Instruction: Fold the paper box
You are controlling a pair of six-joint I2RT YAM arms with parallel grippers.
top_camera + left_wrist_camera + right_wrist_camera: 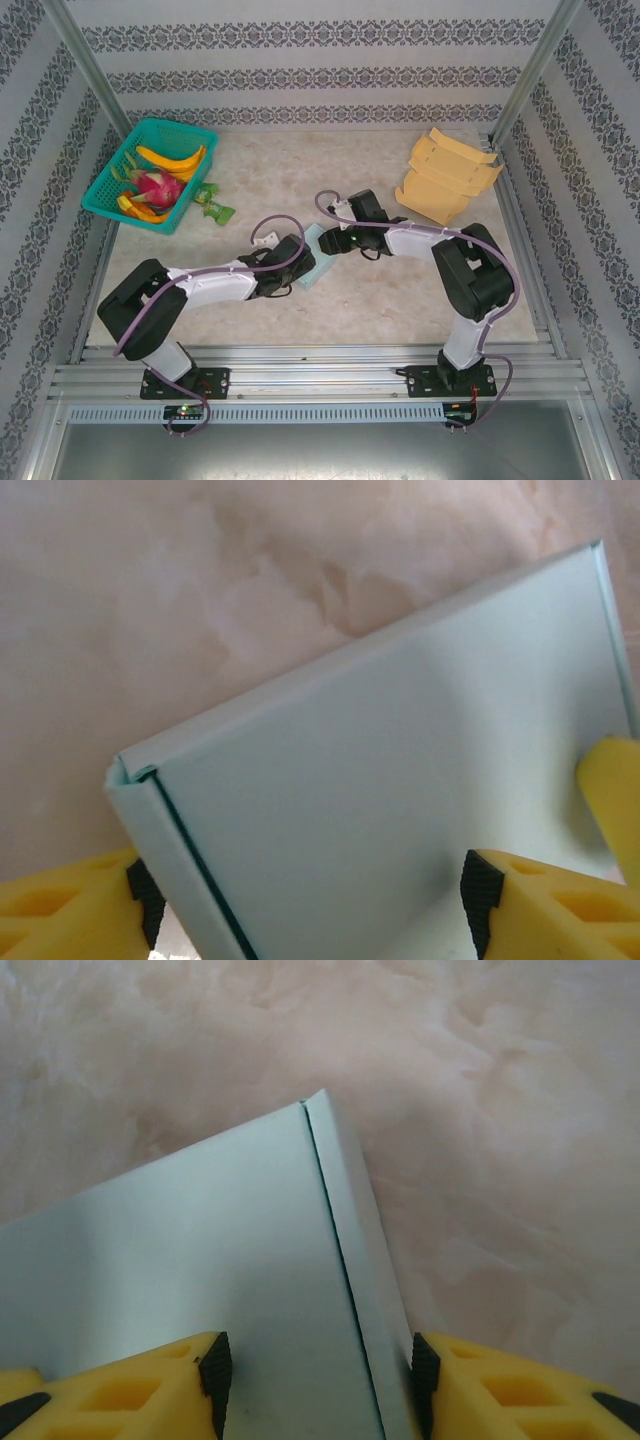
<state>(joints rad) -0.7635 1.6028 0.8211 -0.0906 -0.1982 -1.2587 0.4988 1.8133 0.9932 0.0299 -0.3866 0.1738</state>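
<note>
Locate paper box [312, 262] well right of basket [160, 124]. Note 2 side walls [365, 1290] creased up; judge box folded shut, lid flat between them. Find left gripper [307, 898] and right gripper [315, 1365] spread astride those walls, clamping nothing.

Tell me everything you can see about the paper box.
The box is pale mint, smooth matte card, folded into a flat, shallow shape with crisp creases, a narrow side wall and a dark seam line along one edge. It lies flat on the marble-look table, mid-table between the arms. The left gripper straddles one corner and the right gripper the seam edge at another. Whether either pinches it is unclear.
</note>
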